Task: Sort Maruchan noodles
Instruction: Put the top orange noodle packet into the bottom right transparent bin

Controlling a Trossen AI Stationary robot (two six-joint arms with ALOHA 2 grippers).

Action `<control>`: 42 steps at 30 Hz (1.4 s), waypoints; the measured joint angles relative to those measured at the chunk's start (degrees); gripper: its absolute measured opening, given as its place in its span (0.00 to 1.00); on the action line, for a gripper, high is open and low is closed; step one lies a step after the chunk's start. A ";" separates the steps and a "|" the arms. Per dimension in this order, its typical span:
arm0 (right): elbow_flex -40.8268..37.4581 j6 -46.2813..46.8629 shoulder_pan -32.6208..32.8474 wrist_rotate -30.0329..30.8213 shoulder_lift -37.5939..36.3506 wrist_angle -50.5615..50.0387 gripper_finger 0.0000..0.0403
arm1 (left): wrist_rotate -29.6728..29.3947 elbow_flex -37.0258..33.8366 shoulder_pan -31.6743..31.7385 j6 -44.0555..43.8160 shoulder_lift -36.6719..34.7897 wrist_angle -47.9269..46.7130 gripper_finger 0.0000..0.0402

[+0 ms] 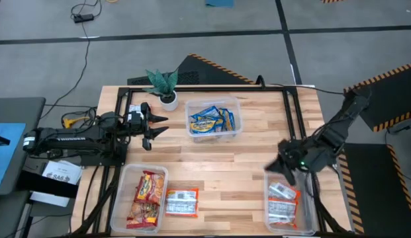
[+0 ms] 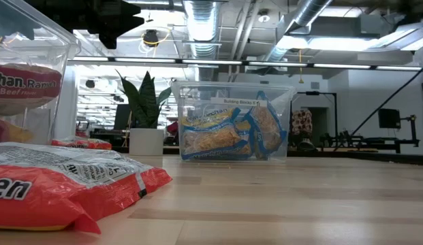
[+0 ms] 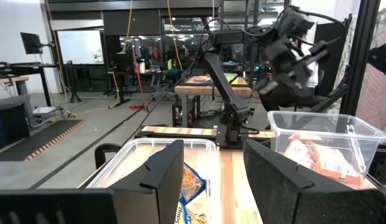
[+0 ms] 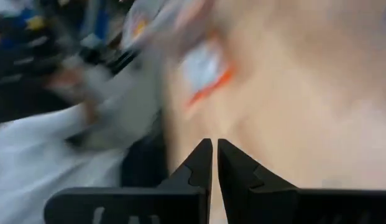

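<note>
Blue-and-yellow noodle packets (image 1: 212, 121) lie in a clear tub at the table's far middle, also seen in the low view (image 2: 228, 133). Red-and-yellow packets (image 1: 145, 195) fill a tub at the near left. One orange-and-white packet (image 1: 181, 202) lies flat on the table beside that tub. More orange-and-white packets (image 1: 283, 202) sit in a tub at the near right. My left gripper (image 1: 154, 125) hovers open, left of the blue tub, holding nothing. My right gripper (image 1: 280, 169) is shut and empty, just above the far edge of the near-right tub; its fingers (image 4: 205, 158) almost meet.
A small potted plant (image 1: 167, 87) stands at the far left of the table, close to my left gripper. A black frame (image 1: 288, 112) runs along the table's far and right sides. Bare wood (image 1: 225, 178) lies between the three tubs.
</note>
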 joint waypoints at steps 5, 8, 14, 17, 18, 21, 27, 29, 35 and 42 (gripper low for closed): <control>-0.97 -21.57 -6.79 19.17 1.92 -0.17 0.12 | 0.00 0.00 0.00 0.02 0.00 -0.16 0.39; -2.90 -25.66 -13.25 24.64 3.66 -0.27 0.12 | 0.00 0.00 -0.02 0.02 0.00 -0.34 0.39; -8.97 -24.88 -25.83 25.48 6.29 -0.50 0.13 | -1.01 0.00 -0.02 1.03 -0.02 -1.84 0.39; -11.50 -24.31 -29.72 24.92 5.67 -0.40 0.16 | -5.61 0.00 -0.02 1.34 0.00 -3.97 0.39; -12.02 -24.25 -30.50 24.60 5.13 -0.44 0.17 | -7.42 0.00 -0.02 1.91 0.00 -4.80 0.39; -12.62 -24.32 -31.93 25.27 3.18 -0.24 0.23 | -11.48 0.00 0.00 3.38 0.00 -6.40 0.39; -16.37 -22.20 -36.32 28.80 0.45 0.44 0.40 | -21.83 0.69 -0.03 -2.20 0.17 -12.66 0.39; -18.02 -20.67 -38.02 28.60 0.56 1.33 0.45 | -30.22 3.03 0.32 -6.11 0.89 -21.14 0.39; -22.85 -20.12 -40.43 28.35 0.55 9.47 0.54 | -39.96 11.54 4.54 -21.57 7.50 -49.04 0.39; -23.81 -20.12 -41.79 28.40 0.58 12.82 0.55 | -36.26 13.29 12.90 -26.21 19.09 -58.04 0.39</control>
